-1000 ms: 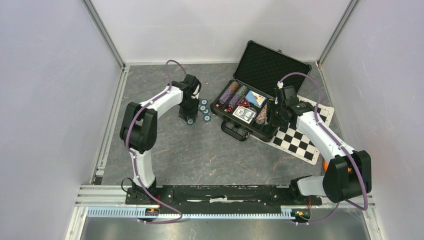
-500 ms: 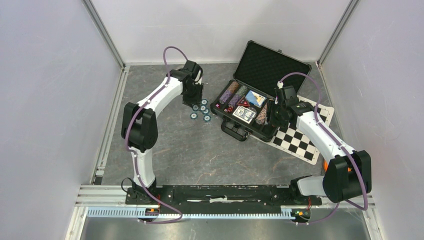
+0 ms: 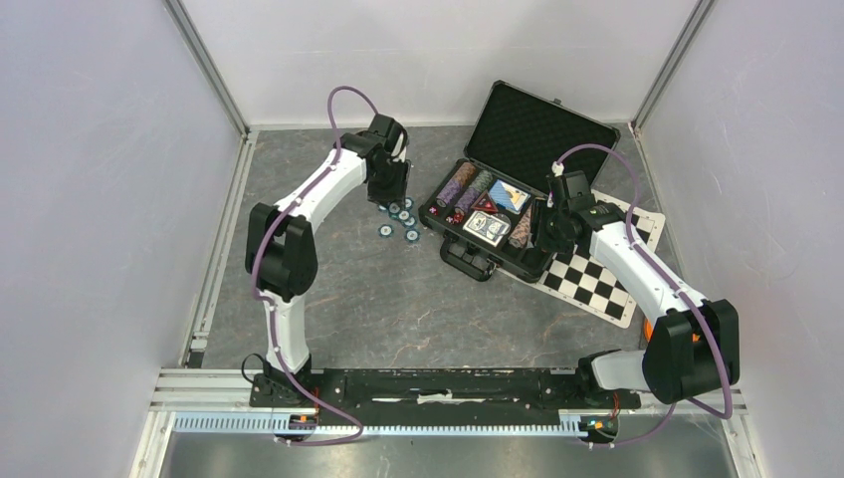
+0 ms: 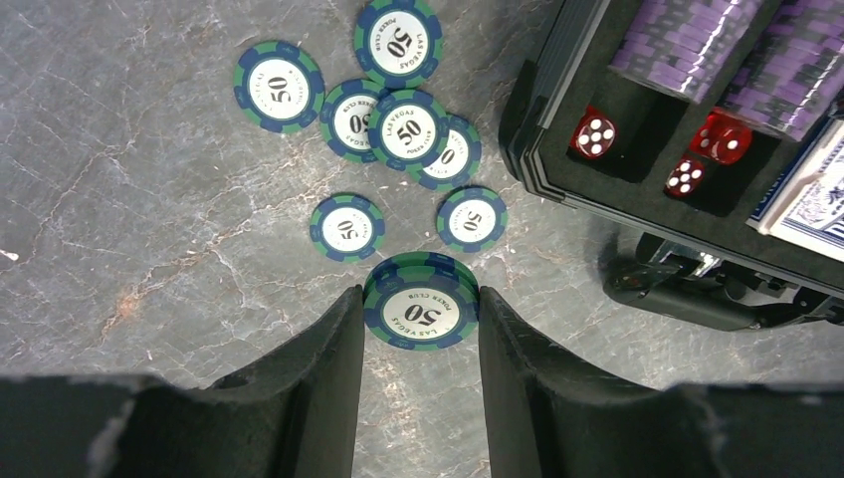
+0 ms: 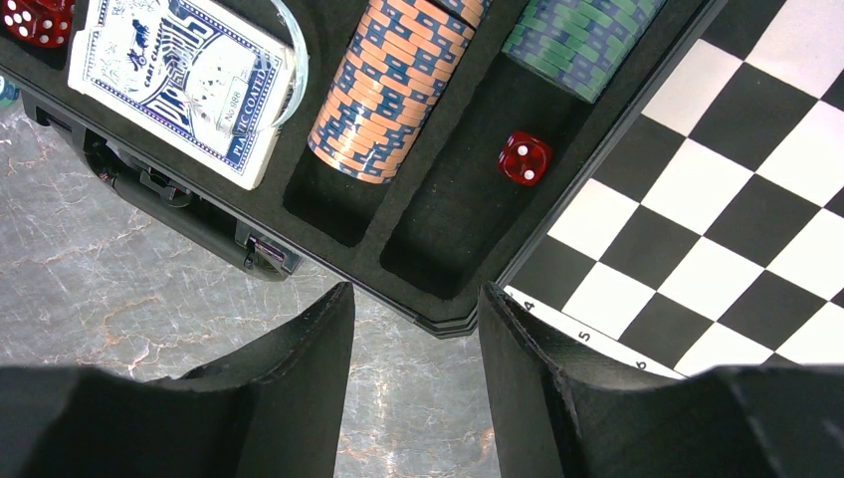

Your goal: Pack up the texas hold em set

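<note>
Clamping chip stack [image 4: 421, 317], left tool [image 4: 418, 296], case [image 4: 617, 199] cropped

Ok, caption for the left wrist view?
Left tool holding a teal chip stack near loose chips, open case alongside.

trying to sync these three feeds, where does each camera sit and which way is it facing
Top external: fixed above and behind the bases, looking down on the table; the left arm and right arm show whole.
Left wrist: on the left arm, looking down past the left claw, shut on a chip stack, at loose teal chips.
Right wrist: on the right arm, looking down past the open right claw at a corner of the case and the checkered mat.
Shared: both wrist views show the case with red dice in it.
</note>
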{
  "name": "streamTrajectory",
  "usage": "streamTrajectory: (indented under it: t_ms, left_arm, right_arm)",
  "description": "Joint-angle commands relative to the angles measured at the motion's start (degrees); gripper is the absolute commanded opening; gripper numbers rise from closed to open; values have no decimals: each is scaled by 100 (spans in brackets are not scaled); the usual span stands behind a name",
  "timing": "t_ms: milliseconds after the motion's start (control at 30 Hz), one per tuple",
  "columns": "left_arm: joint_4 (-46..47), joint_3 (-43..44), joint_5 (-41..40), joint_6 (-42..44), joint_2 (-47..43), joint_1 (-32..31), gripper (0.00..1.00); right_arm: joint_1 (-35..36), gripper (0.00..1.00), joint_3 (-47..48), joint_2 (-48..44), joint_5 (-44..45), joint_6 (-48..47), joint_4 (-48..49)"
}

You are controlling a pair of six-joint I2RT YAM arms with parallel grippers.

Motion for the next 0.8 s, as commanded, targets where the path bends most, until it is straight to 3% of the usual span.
streamTrajectory:
  t_ms: [0, 200, 333, 567, 767]
  left_arm:
    - [-49, 334, 283, -159, -9, -107, 33]
    - [2, 340, 699, -244, -106, -636, 32]
    - [411, 122, 1467, -562, -278, -850, 32]
    - [1935, -909, 2595, -133, -1033, -1139, 33]
    - [3905, -2298, 3038, 199, -1793, -1345, 28]
  right_arm:
    - [-27, 54, 182, -145, 88, -5, 101]
    - [-61, 54, 319, -91, 91, -121, 172]
    - [-93, 53, 323, -216, -648, -208, 790]
    - [-572, 53, 970, 160, -1769, 475, 709]
    - [-690, 49, 1222, 467, -3060, 1066, 854]
